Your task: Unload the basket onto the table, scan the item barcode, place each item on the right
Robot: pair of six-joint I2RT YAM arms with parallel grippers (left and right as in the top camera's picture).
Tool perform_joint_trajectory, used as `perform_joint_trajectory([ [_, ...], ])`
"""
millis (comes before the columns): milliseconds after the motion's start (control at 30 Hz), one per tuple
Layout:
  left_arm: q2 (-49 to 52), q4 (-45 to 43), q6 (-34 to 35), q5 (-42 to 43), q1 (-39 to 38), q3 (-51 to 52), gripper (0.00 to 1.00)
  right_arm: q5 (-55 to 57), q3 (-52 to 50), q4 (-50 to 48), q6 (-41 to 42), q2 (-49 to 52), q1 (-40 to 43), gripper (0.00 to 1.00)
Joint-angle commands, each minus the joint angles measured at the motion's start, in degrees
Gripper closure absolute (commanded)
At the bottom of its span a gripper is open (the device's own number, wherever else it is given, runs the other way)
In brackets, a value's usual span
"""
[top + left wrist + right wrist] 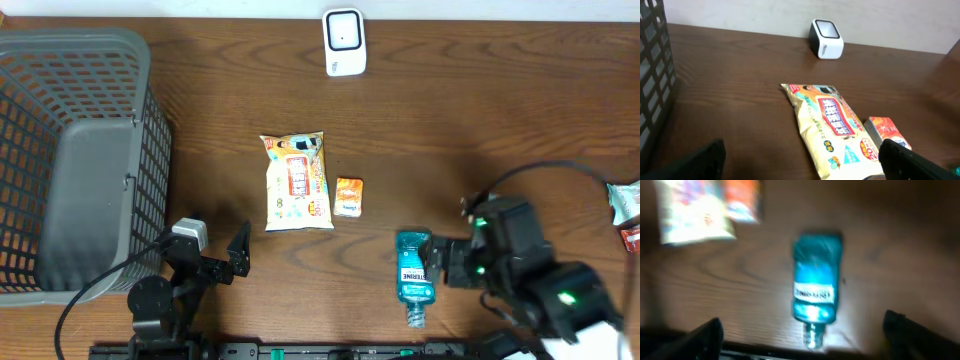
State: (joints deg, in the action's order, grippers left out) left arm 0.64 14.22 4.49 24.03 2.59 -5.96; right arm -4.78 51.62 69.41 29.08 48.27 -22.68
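Here the mouthwash bottle (415, 275), flat and well apart from the scanner (344, 42), is being faced by the wide-open, empty right gripper (801, 325); a centred grasp on its body is being advised.

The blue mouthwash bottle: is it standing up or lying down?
Lying down. From overhead the mouthwash bottle shows its full length and label face up, flat on the table, neck pointing toward the robot's side.
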Motion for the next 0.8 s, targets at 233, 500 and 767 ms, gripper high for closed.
perform_joint_trajectory([
  [233,0.0,0.7,0.3,-0.1,0.2,1.1,0.02,-8.2,-14.0,-11.0,11.2,10.2,-2.4,0.01],
  [500,0.0,0.7,0.3,-0.1,0.2,1.1,0.02,-2.4,-14.9,-13.4,19.8,22.0,-11.0,0.01],
  [767,0.0,0.7,0.3,-0.1,0.2,1.1,0.02,0.5,-14.9,-17.8,19.8,30.8,-15.4,0.01],
])
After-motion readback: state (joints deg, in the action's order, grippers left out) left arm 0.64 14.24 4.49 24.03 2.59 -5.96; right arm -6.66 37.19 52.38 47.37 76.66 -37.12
